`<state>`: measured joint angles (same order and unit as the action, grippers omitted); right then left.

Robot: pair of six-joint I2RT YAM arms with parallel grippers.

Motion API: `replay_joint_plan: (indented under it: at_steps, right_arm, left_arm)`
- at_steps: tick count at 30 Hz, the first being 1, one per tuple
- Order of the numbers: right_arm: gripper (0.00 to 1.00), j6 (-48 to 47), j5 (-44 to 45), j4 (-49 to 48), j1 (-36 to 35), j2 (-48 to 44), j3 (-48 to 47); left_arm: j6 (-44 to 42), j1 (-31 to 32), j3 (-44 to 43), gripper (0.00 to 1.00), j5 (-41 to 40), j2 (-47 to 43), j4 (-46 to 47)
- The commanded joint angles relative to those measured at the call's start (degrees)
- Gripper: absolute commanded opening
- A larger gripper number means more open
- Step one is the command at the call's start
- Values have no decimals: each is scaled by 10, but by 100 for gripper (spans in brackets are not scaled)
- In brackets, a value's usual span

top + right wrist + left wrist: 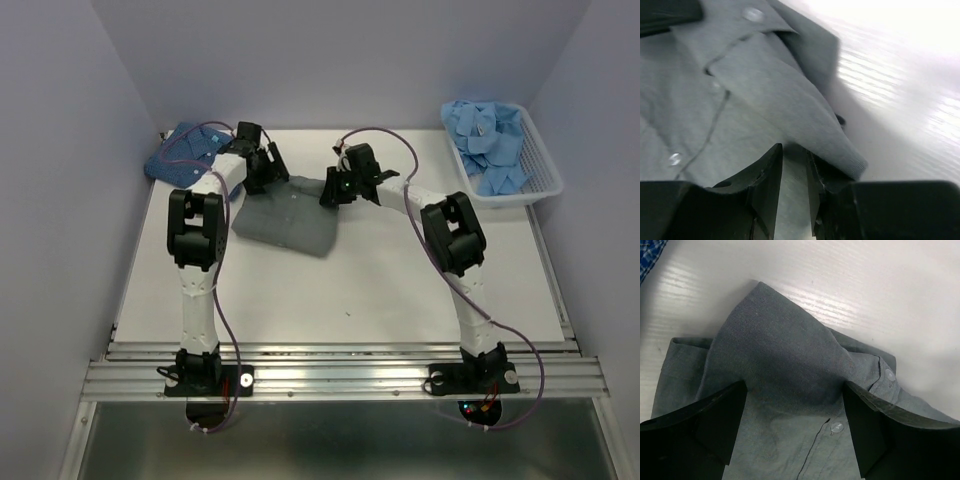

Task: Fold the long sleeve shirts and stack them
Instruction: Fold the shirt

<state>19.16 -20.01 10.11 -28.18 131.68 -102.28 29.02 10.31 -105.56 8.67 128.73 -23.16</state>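
My left gripper (794, 395) is spread wide, one finger on each side of the dark grey shirt (775, 340) at its collar. The fingers of my right gripper (792, 157) stand nearly together at the same shirt's edge; I cannot tell whether they pinch cloth. From above, that shirt lies mid-table (400, 290), the dark blue shirt (185, 150) at ten o'clock, and the light blue shirts (490, 140) in the white basket (520, 199) at two o'clock.

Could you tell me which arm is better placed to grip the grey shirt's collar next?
Left. The left hand hangs open over the grey shirt's collar, a finger each side. The right hand, barely parted, sits at its edge.
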Motion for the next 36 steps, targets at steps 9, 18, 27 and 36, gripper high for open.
replay_joint_plan:
  at_steps: [9,18,27,36]
  right_arm:
    - [29,34,-73,4,33,36,-52]
    - [28,39,-157,-54,33,-83,5]
    - [24,63,-139,-52,33,9,-92]
    - [23,69,-36,-18,33,154,-223]
  left_arm:
    - [-26,1,-54,89,-34,-12,-22]
    - [-20,0,118,91,14,-242,71]
    - [11,0,361,91,72,-312,182]
    - [26,-1,474,91,44,-291,200]
